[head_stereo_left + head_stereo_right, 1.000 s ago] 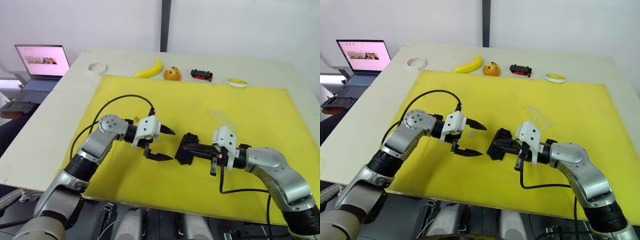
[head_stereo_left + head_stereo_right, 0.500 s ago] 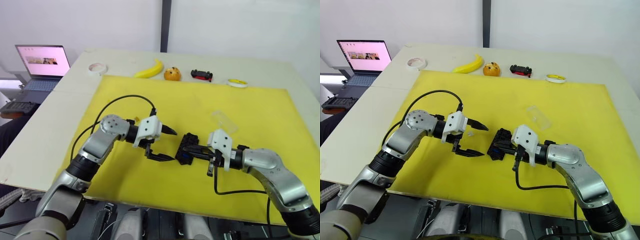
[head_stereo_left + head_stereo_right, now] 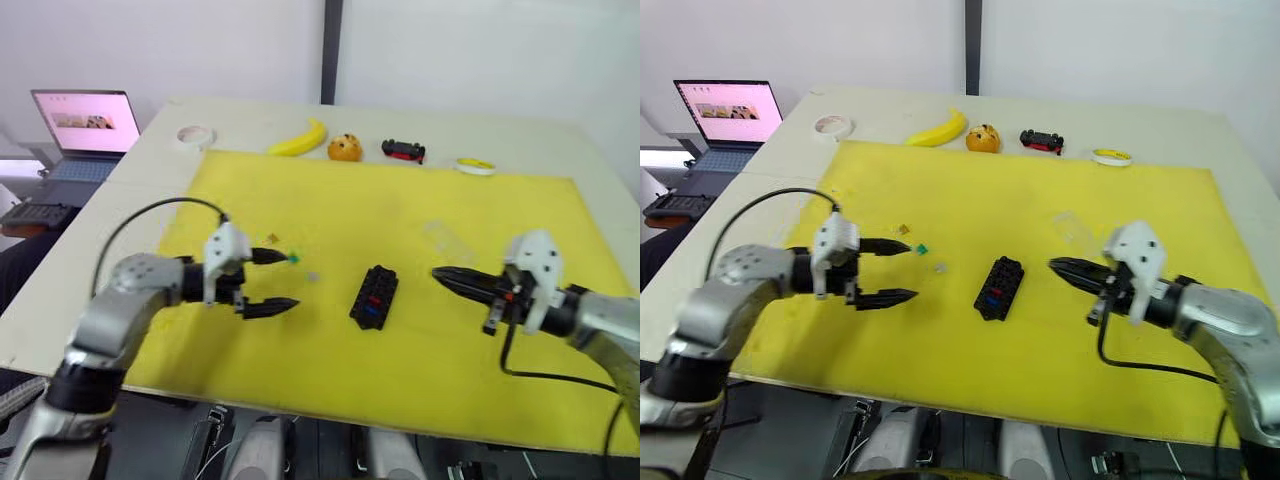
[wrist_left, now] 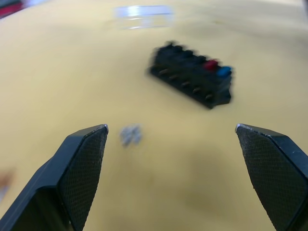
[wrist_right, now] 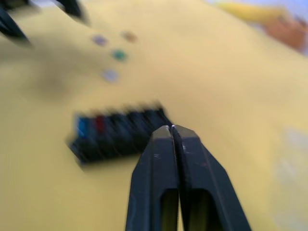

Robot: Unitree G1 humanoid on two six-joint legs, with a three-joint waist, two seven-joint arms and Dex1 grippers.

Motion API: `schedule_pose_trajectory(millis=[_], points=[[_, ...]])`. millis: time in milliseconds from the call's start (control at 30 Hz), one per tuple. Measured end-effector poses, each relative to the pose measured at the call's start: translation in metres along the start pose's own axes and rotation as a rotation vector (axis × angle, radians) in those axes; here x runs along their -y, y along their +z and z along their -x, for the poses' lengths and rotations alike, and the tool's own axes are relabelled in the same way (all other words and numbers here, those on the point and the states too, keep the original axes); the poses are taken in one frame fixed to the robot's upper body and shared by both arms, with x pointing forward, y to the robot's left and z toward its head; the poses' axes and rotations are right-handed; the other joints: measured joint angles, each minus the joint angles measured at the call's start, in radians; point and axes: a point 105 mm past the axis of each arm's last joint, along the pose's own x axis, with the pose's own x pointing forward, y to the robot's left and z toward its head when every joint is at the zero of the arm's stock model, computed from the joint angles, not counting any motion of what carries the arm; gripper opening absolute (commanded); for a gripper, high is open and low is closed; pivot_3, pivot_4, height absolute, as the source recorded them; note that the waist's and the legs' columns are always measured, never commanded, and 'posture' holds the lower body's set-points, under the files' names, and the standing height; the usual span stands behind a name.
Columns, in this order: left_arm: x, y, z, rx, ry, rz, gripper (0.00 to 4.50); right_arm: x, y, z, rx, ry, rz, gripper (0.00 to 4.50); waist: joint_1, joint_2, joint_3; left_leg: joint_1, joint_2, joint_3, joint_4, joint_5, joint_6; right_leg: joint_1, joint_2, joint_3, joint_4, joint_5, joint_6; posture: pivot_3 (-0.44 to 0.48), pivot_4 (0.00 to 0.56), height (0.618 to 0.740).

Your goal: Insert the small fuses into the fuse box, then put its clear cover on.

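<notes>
The black fuse box (image 3: pixel 374 296) lies on the yellow mat (image 3: pixel 400 200) between my two grippers, with a red fuse (image 4: pixel 210 64) and a blue fuse (image 4: pixel 224 72) seated at one end. Loose fuses lie left of it: green (image 3: pixel 294 258), brown-yellow (image 3: pixel 272 238), grey (image 3: pixel 313 277) and purplish (image 5: pixel 99 40). My left gripper (image 3: pixel 292 280) is open and empty, left of the box, its upper fingertip by the green fuse. My right gripper (image 3: pixel 435 272) is shut on nothing, right of the box and pointing at it. The clear cover (image 3: pixel 448 238) lies behind the right gripper.
Along the table's far edge sit a tape roll (image 3: pixel 194 135), a banana (image 3: pixel 298 140), an orange (image 3: pixel 345 148), a red-and-black toy car (image 3: pixel 403 150) and a yellow tape ring (image 3: pixel 475 166). A laptop (image 3: pixel 82 125) stands off the table at the far left.
Both arms have drawn away from the fuse box, the left one to the left and the right one to the right. The box stays where it was; the loose fuses now show.
</notes>
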Motion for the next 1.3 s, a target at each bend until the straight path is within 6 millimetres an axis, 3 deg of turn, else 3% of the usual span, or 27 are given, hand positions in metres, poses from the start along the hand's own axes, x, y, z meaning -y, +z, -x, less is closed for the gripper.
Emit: schedule_pose_trajectory(millis=[200,333,433,567,733,833,967,1167,1300], points=[[-0.017,-0.032,0.078,-0.047,0.312,0.264,4.5,0.046,-0.042,0.059,-0.155,-0.229,-0.033,4.44,-0.004,0.001,0.0,0.001,0.0,0.0,-0.001,0.0,0.0,0.0,0.0,0.0,0.0,0.0,0.0,0.0,0.15,0.74],[-0.022,-0.043,0.114,-0.065,0.458,0.348,4.5,0.062,-0.053,0.083,-0.205,-0.308,-0.009,4.48,-0.003,0.001,-0.001,0.002,0.0,0.001,-0.001,0.0,0.0,0.001,-0.001,0.0,0.0,0.0,-0.001,0.0,0.15,0.74],[-0.026,-0.044,0.128,-0.058,0.516,0.382,4.5,0.067,-0.055,0.089,-0.211,-0.336,-0.004,4.48,-0.002,0.001,-0.001,0.002,0.001,0.001,-0.001,0.0,0.0,0.001,-0.001,0.0,-0.001,-0.001,-0.001,0.0,0.15,0.74],[-0.031,-0.028,0.117,0.007,0.484,0.431,4.5,0.056,-0.034,0.068,-0.152,-0.276,0.037,4.48,-0.001,0.002,-0.001,0.001,0.001,0.0,-0.001,0.0,-0.001,0.001,-0.002,0.0,0.0,0.0,-0.001,0.0,0.15,0.74],[-0.028,-0.007,0.07,0.056,0.307,0.549,4.5,0.012,0.004,0.02,-0.03,-0.049,0.081,4.48,-0.001,0.001,-0.001,0.0,0.0,0.0,-0.001,0.0,-0.001,0.0,-0.001,0.0,0.0,0.0,0.0,0.0,0.15,0.74],[-0.03,-0.001,0.055,0.059,0.25,0.66,4.5,-0.012,0.021,-0.001,0.027,0.062,0.089,4.48,-0.003,0.001,-0.001,0.0,0.0,0.0,-0.001,0.0,-0.002,-0.001,-0.001,0.0,0.0,0.0,0.0,0.0,0.15,0.74],[-0.035,-0.005,0.034,0.038,0.185,0.869,4.5,-0.053,0.042,-0.031,0.107,0.239,0.091,4.48,-0.003,0.001,-0.001,0.001,0.0,0.0,0.0,0.001,-0.003,-0.002,0.0,0.0,0.003,0.0,0.0,0.0,0.15,0.74],[-0.038,-0.022,0.016,0.017,0.18,1.049,4.5,-0.085,0.046,-0.062,0.15,0.355,0.064,4.48,-0.003,-0.001,-0.001,0.0,-0.002,0.0,0.0,0.003,-0.006,-0.004,0.0,0.001,0.007,0.0,0.0,0.0,0.15,0.74],[-0.052,-0.026,0.014,0.06,0.207,1.151,4.5,-0.093,0.05,-0.077,0.164,0.374,0.073,4.48,-0.003,-0.002,-0.001,0.0,-0.002,0.0,0.0,0.006,-0.012,-0.005,0.0,0.001,0.008,0.0,0.0,0.0,0.15,0.74]])
